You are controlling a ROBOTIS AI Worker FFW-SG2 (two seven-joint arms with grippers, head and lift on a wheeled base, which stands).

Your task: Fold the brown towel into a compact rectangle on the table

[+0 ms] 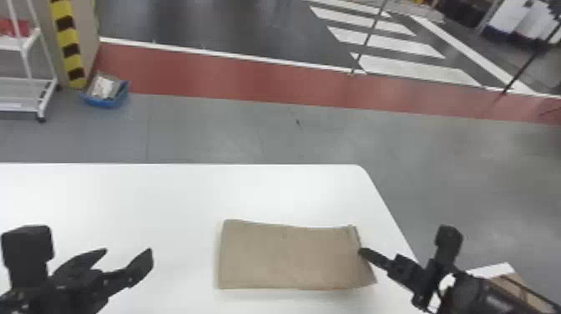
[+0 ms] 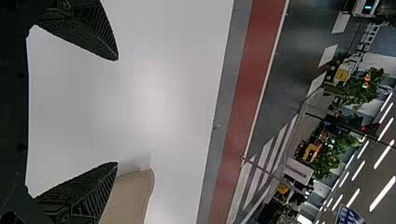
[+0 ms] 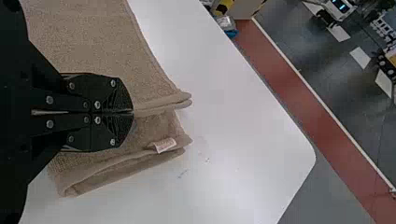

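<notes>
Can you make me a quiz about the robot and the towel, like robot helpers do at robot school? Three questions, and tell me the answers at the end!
1. True or false: the left gripper has its two fingers spread apart.
2. Where does the right gripper pinch the brown towel?
A) In the middle
B) At one end
C) Nowhere, it is not touching it
3. Fill in the colour: the towel lies on a ____ table.

Key: 1 true; 2 B; 3 white
</notes>
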